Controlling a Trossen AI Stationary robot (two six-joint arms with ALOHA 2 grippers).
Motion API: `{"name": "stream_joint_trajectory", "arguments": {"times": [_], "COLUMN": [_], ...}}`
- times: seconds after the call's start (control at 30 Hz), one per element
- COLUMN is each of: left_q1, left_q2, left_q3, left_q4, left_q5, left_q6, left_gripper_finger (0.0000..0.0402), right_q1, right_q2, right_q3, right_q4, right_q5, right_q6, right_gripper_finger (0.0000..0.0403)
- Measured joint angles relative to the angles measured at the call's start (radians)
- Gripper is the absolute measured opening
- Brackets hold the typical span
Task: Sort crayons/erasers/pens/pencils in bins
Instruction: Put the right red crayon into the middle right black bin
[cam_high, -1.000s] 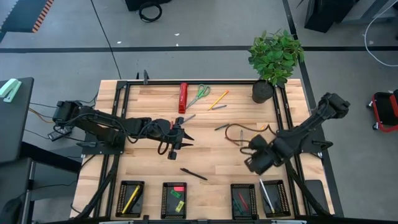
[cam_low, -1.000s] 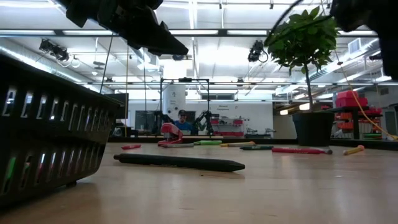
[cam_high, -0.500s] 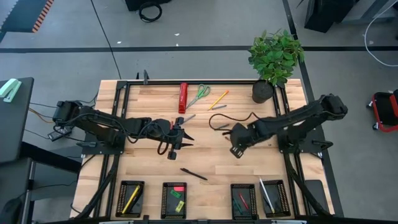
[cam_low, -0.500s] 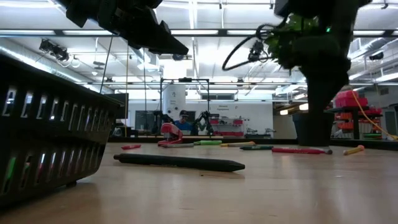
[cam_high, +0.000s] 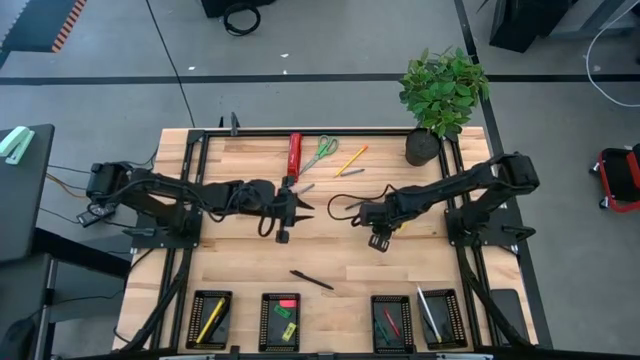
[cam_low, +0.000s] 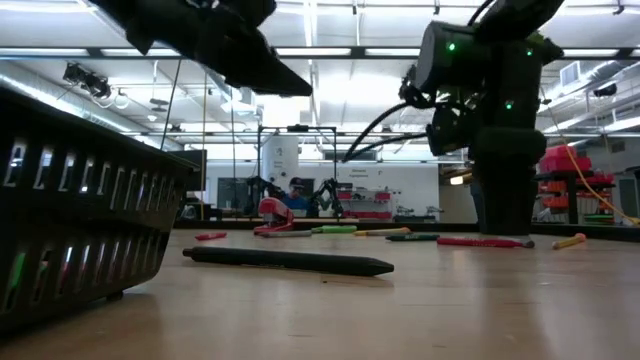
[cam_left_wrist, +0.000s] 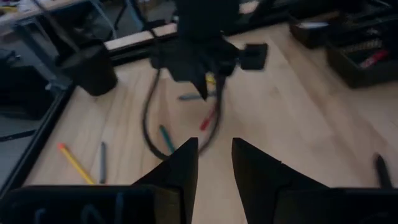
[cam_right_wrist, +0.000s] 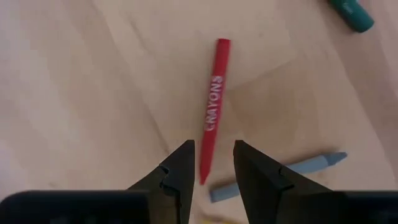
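A big red bar-shaped tool (cam_high: 294, 157) lies at the far edge of the light wooden table (cam_high: 240, 270), just beside green-handled scissors (cam_high: 322, 150). A leafy green plant in a dark pot (cam_high: 440, 95) stands at the far corner.

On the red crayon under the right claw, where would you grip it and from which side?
Grip the red crayon near the middle of its length, coming straight down from above. It lies flat on the bare table, thin and straight, so the fingers should close across its width. The right claw, open, is already lined up over its near end; the blue crayon beside that end looks close enough to bump.
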Motion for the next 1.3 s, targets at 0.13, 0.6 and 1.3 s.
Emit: {"name": "stream_joint_trajectory", "arguments": {"times": [0.13,0.6,1.3], "left_q1": [0.022,0.037,0.182], "left_q2": [0.026,0.056,0.056], "left_q3": [0.0,0.0,0.0], "left_q4": [-0.004,0.044,0.228], "left_q5": [0.001,0.003,0.003], "left_q6": [-0.026,-0.009,0.031], "left_gripper_finger": [0.0107,0.0107,0.0107], "right_q1": [-0.011,-0.01,-0.003], "right_q2": [0.033,0.049,0.047], "right_q3": [0.0,-0.017,-0.075], "right_q4": [0.004,0.111,0.186], "right_q5": [-0.017,-0.027,-0.056], "right_q6": [-0.038,-0.028,-0.014], "right_gripper_finger": [0.0117,0.0111,0.0041]}}
